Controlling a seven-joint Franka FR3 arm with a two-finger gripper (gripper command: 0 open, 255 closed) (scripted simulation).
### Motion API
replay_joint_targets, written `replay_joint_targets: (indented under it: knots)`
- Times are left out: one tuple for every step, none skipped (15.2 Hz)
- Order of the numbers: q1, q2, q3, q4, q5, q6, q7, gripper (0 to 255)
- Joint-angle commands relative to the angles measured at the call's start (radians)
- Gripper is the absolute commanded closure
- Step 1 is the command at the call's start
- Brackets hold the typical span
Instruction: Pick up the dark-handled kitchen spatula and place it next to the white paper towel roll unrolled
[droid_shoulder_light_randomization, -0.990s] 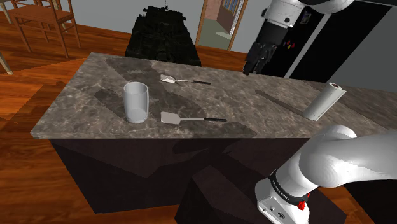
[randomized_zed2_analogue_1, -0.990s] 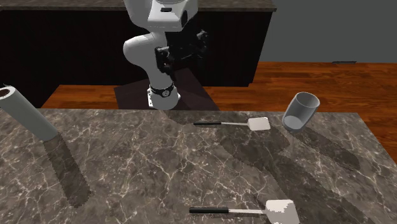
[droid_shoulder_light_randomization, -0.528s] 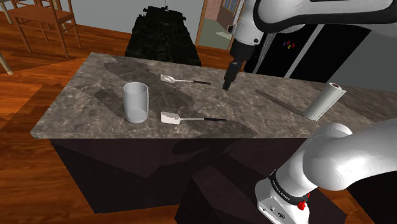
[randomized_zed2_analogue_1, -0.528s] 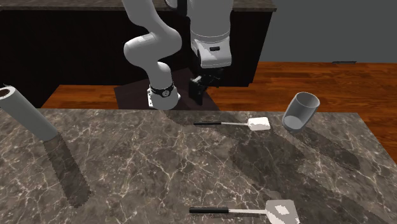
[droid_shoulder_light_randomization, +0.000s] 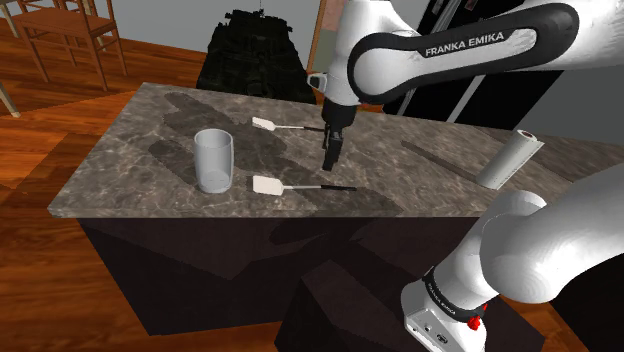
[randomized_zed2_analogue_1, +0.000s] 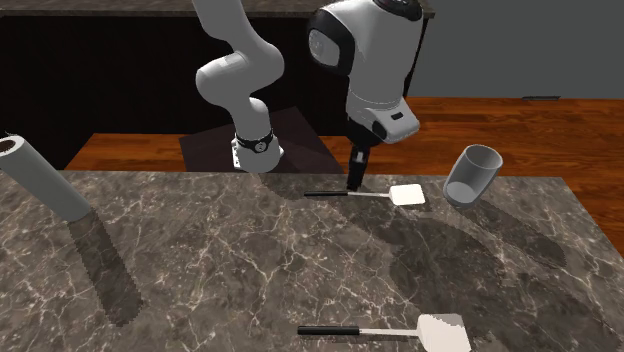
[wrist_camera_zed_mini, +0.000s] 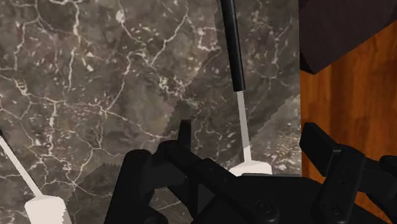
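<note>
Black-handled and pale-bladed, the spatula (wrist_camera_zed_mini: 235, 70) is looking light, stiff and thin; the gripper (droid_shoulder_light_randomization: 330, 163) is hovering above, jaws seemingly parted, and the handle (randomized_zed2_analogue_1: 326, 193) is offering the best hold.

Cup (droid_shoulder_light_randomization: 214, 160) crowds spatula (droid_shoulder_light_randomization: 305, 187) blade — handle free.

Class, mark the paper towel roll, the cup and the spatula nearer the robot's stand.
paper towel roll (droid_shoulder_light_randomization: 510, 160): shoulder view, side wall.
cup (droid_shoulder_light_randomization: 213, 165): shoulder view, side wall.
spatula (droid_shoulder_light_randomization: 266, 185): shoulder view, pale blade.
</note>
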Motion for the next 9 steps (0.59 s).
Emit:
replay_joint_targets:
  knots:
    - [0.029, 0.054, 0.019, -0.008, -0.013, 0.062, -0.054, 0]
    - [0.041, 0.079, 0.027, -0.013, -0.021, 0.090, -0.079, 0]
    - [0.051, 0.100, 0.035, -0.017, -0.028, 0.114, -0.101, 0]
    - [0.051, 0.107, 0.035, -0.025, -0.029, 0.129, -0.100, 0]
    - [0.050, 0.114, 0.035, -0.032, -0.030, 0.144, -0.099, 0]
    - [0.050, 0.122, 0.035, -0.040, -0.031, 0.159, -0.099, 0]
    - [0.049, 0.130, 0.035, -0.047, -0.032, 0.174, -0.098, 0]
    - [0.049, 0.138, 0.035, -0.054, -0.033, 0.189, -0.097, 0]
    - [0.048, 0.146, 0.035, -0.061, -0.035, 0.204, -0.096, 0]
